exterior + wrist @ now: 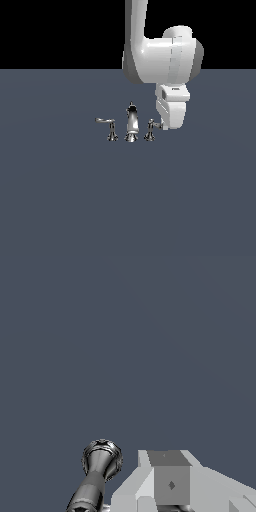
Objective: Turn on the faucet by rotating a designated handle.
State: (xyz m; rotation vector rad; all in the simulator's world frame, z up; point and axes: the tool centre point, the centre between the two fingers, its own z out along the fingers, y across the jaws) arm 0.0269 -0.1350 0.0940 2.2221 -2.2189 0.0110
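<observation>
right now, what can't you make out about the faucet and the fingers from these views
- Exterior view: the arm's white hand is close beside the right handle; contact cannot be judged.
- Exterior view: the faucet is too small for fine detail; its left lever shows only as a thin line.
- Wrist view: the picture's edge cuts off the fingers, so whether they are open or shut is unclear.
</observation>
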